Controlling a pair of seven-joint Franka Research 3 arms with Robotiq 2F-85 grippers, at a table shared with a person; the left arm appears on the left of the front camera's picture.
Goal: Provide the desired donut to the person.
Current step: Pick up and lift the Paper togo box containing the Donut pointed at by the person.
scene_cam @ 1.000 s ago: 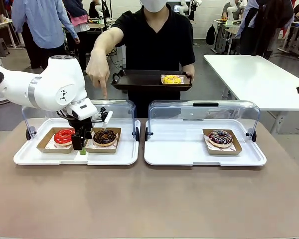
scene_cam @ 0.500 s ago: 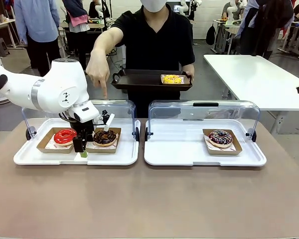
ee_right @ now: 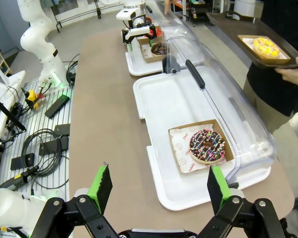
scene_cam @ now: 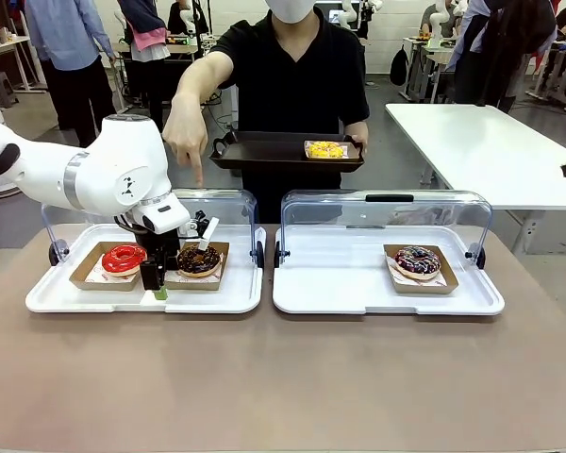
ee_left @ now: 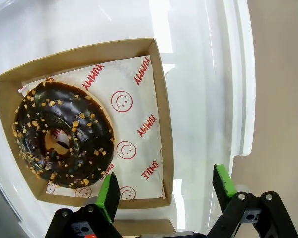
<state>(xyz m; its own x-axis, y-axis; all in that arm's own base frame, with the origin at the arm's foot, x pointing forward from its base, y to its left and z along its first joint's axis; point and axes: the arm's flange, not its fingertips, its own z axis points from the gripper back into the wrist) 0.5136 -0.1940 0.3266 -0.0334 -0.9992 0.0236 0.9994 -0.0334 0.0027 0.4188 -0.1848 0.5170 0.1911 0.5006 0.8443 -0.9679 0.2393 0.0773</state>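
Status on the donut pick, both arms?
Left gripper open, straddling cardboard tray edge, chocolate donut inside. Right gripper open, empty. Person's hand points down toward that donut. Clear lid raised, path free.

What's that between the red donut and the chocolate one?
The robot's left gripper stands between the red donut and the chocolate donut; the front view shows it.

In the front view the left gripper [scene_cam: 157, 289] covers the left edge of the chocolate donut's cardboard tray [scene_cam: 223, 260] and the gap to the red donut [scene_cam: 123, 257]. The person [scene_cam: 292, 85] is cut off at the head by the top edge. In the left wrist view, whether the green pad [ee_left: 109, 196] touches the cardboard cannot be told.
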